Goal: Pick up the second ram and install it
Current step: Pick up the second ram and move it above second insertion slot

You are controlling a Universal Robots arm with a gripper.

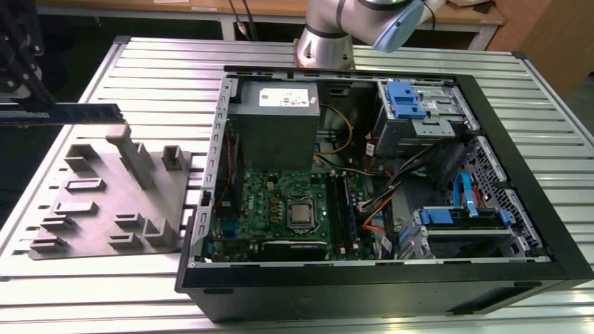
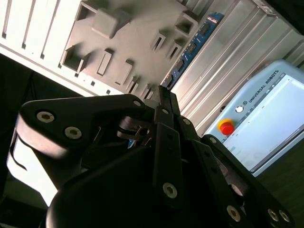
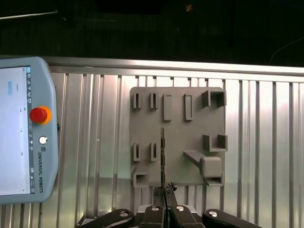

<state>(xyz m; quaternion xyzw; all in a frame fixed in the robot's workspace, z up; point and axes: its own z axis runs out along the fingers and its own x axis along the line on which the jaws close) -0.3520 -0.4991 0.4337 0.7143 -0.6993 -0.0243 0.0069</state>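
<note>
The end effector (image 3: 165,189) is pinching closed on the second ram (image 3: 162,152) over the grey fixture (image 3: 180,133) — pickup seemingly done; installing is likely calling for squaring it to a motherboard (image 1: 269,202) slot.

Exterior view: even overhead light, sheen on aluminium table (image 1: 158,62) slats; computer case (image 1: 390,285) interior dim, shadowed. Second wrist view: hard glare on slats, gripper (image 2: 163,92) near-black silhouette, second ram (image 2: 197,38) lit blue. First wrist view: pendant screen (image 3: 12,128) washed out, background beyond table black.
</note>
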